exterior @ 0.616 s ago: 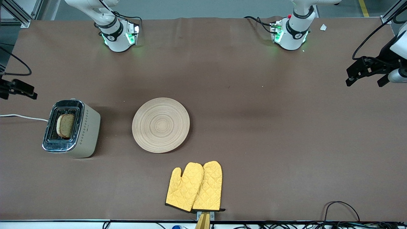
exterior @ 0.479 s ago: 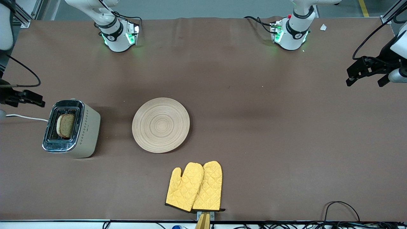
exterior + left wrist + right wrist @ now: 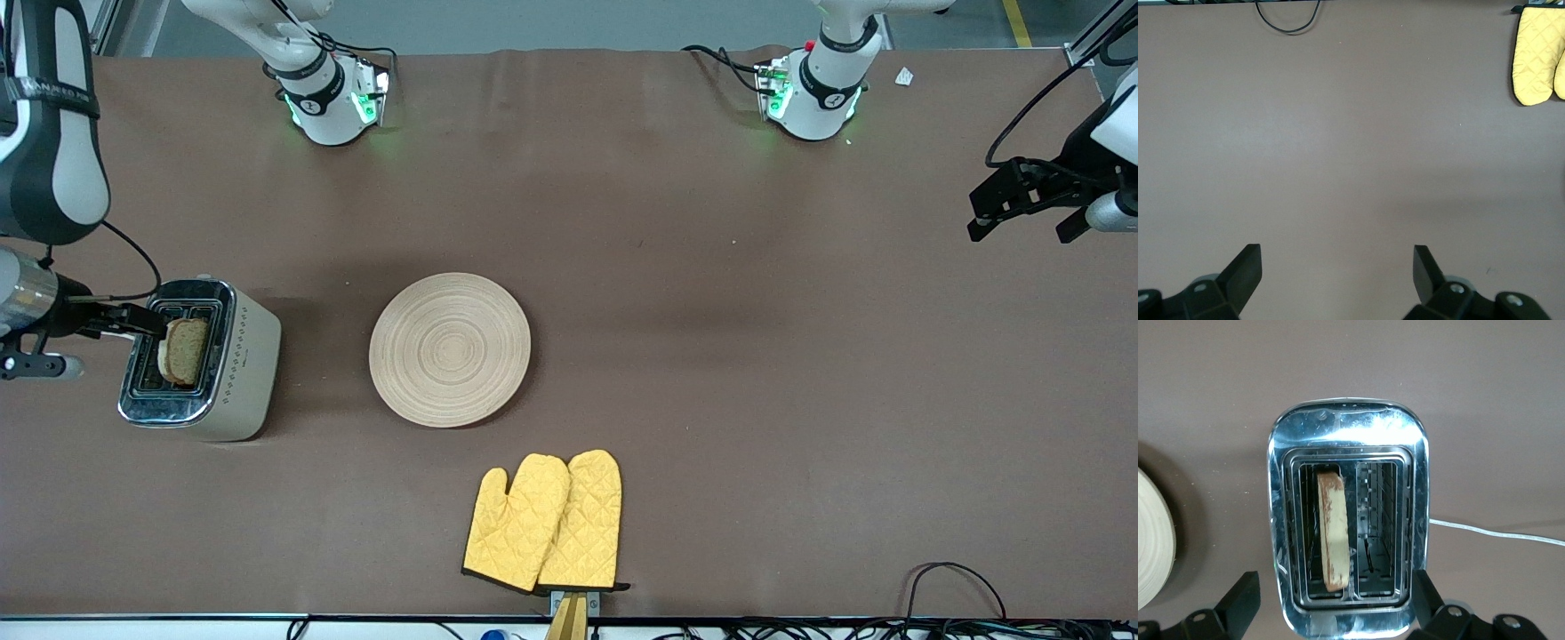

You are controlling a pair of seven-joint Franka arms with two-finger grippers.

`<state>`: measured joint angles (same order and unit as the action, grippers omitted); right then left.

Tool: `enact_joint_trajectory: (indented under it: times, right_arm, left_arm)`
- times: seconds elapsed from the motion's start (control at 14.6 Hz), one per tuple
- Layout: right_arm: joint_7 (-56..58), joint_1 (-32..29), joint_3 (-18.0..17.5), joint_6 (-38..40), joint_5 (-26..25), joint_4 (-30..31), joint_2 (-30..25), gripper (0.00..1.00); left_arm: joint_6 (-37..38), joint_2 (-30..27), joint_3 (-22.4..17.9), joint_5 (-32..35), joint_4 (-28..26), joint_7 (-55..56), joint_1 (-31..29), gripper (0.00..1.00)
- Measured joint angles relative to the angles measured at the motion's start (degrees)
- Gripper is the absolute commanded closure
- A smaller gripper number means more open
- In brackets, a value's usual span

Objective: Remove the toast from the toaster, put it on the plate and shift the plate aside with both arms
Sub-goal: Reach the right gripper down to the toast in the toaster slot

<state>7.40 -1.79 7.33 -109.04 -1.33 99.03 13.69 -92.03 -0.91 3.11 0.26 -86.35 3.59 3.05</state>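
The toast (image 3: 184, 350) stands upright in one slot of a silver and beige toaster (image 3: 240, 364) at the right arm's end of the table. In the right wrist view the toast (image 3: 1333, 527) shows edge-on in the toaster (image 3: 1348, 427). My right gripper (image 3: 142, 322) hangs open over the toaster's top, its jaws wide apart, and touches nothing. The round wooden plate (image 3: 450, 349) lies bare beside the toaster, and its rim shows in the right wrist view (image 3: 1151, 533). My left gripper (image 3: 1022, 222) waits open and empty over the table's left-arm end (image 3: 1337, 260).
A pair of yellow oven mitts (image 3: 547, 520) lies nearer the front camera than the plate, close to the table's front edge; it also shows in the left wrist view (image 3: 1538, 53). The toaster's white cord (image 3: 1498, 533) trails off the table's end.
My right arm has swung in from the table's end and brought its open gripper over the toaster. The left arm, toast and plate have not moved.
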Motion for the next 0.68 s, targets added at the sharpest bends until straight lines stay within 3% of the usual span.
enact_joint_trajectory:
  times: [0.14,0.21,0.34,0.41,0.68]
  right_arm:
    - [0.0,0.0,0.0,-1.4,0.4,0.2,2.2,0.00]
    - [0.0,0.0,0.0,-1.9,0.6,0.4,3.2,0.11]
    - [0.0,0.0,0.0,-3.3,0.8,1.3,4.6,0.86]
    - [0.0,0.0,-0.1,-3.7,0.9,1.7,5.0,0.98]
    - [0.0,0.1,-0.2,-4.0,1.0,2.0,5.0,1.00]
  left_arm:
    - [0.0,0.0,0.0,0.0,0.0,0.0,0.0,0.00]
    - [0.0,0.1,0.0,0.0,0.0,0.0,0.0,0.00]
    - [1.0,0.1,0.0,0.0,0.0,0.1,0.0,0.00]
    - [1.5,0.1,0.0,0.0,0.0,0.1,0.0,0.00]
    - [2.0,0.1,0.1,0.0,0.0,0.1,0.2,0.00]
